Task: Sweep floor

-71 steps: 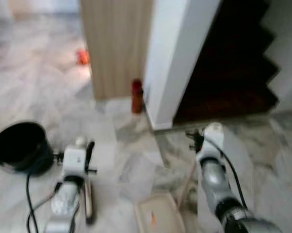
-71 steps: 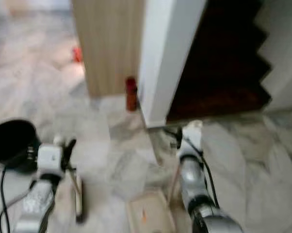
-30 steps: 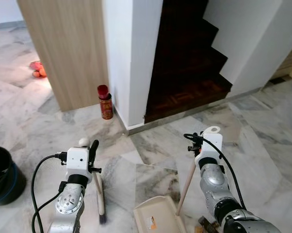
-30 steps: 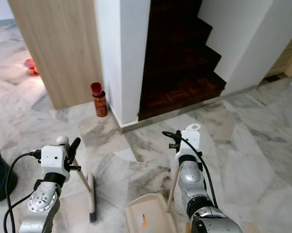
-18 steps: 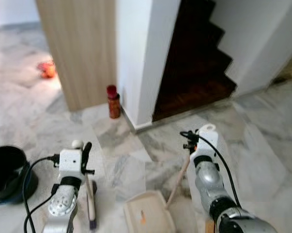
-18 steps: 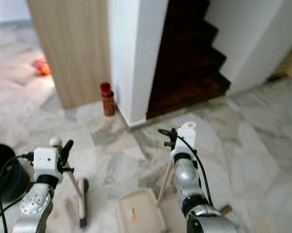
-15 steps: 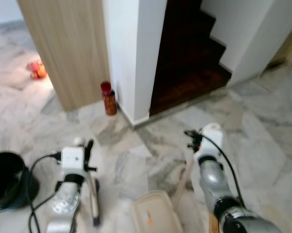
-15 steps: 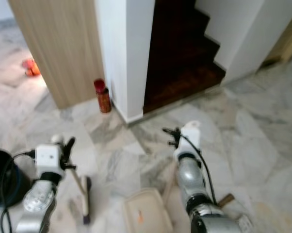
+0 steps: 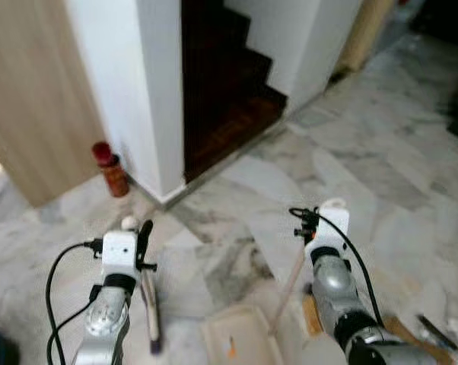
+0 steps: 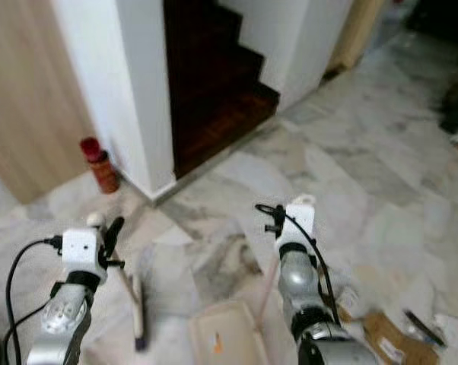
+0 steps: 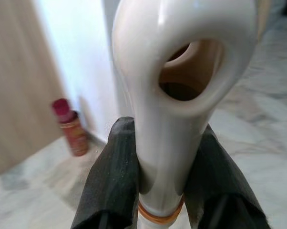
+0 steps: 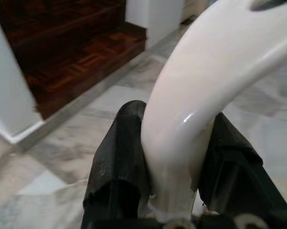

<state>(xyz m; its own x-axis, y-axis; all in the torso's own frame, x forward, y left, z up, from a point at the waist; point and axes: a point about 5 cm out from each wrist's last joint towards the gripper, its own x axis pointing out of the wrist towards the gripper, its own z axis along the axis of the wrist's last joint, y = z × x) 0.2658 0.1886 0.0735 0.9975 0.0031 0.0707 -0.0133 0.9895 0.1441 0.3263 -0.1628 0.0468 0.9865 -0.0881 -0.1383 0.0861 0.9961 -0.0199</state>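
2 long, light, stiff handles, each gripped near its white plastic end: left tool (image 11: 158,191) is clamped on the broom (image 9: 150,312), right tool (image 12: 174,171) on the dustpan (image 9: 240,341), both reaching the marble floor (image 9: 381,175). Smooth plastic may twist; holding lower gives better control.

Head cameras look down at marble floor (image 9: 381,160) and staircase (image 9: 221,84); wrist cameras sit close behind each gripped handle, only the right one showing that staircase

Light: bright, even, diffuse.
Shadow: stairwell (image 9: 221,68) dark.
Blur: eye views soft throughout.
Glare: highlights on white handle (image 11: 181,95).
Focus: wrist-view backgrounds soft.
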